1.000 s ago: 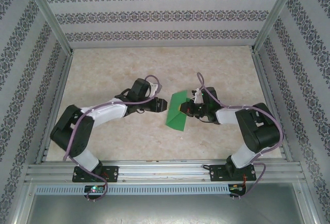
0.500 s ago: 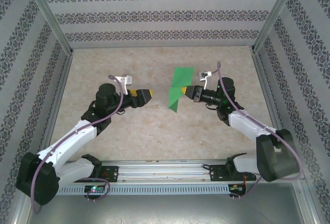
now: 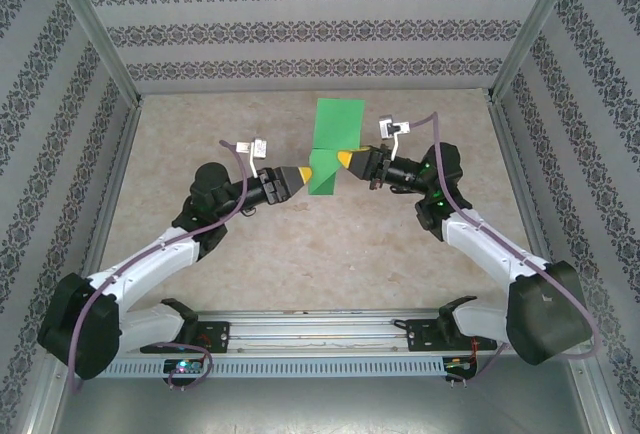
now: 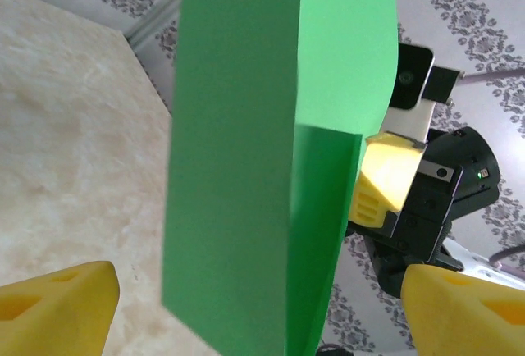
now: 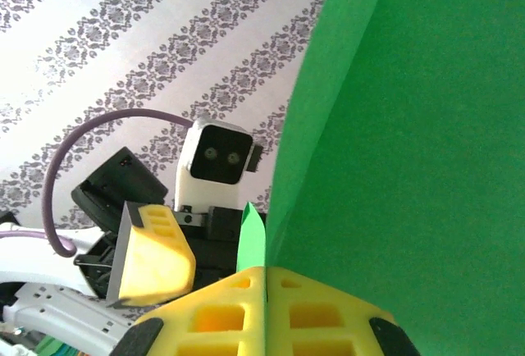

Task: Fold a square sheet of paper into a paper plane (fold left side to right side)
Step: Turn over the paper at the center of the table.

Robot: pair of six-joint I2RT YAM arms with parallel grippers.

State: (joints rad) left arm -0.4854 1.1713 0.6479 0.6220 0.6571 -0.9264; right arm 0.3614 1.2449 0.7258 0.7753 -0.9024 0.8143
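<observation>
The square sheet of paper (image 3: 335,132) is bright green and creased, with one flap folded over. It hangs upright in the air above the middle of the table. My right gripper (image 3: 345,160) is shut on its lower right edge; in the right wrist view the yellow fingers (image 5: 328,315) pinch the sheet (image 5: 410,143) at the gripper (image 5: 267,290). My left gripper (image 3: 300,176) is open at the sheet's lower left. Its wrist view has the paper (image 4: 238,151) standing between the spread fingertips (image 4: 57,307) of the gripper (image 4: 262,315), not touched.
The marbled beige table (image 3: 300,254) lies below both arms. Aluminium rails (image 3: 320,329) run along the near edge, and patterned walls (image 3: 320,34) close the back and sides. The right gripper's body (image 4: 443,200) sits just to the right of the paper.
The right gripper has carried the paper up and toward the back. The left gripper has opened, swung away and come back to the sheet's left edge.
</observation>
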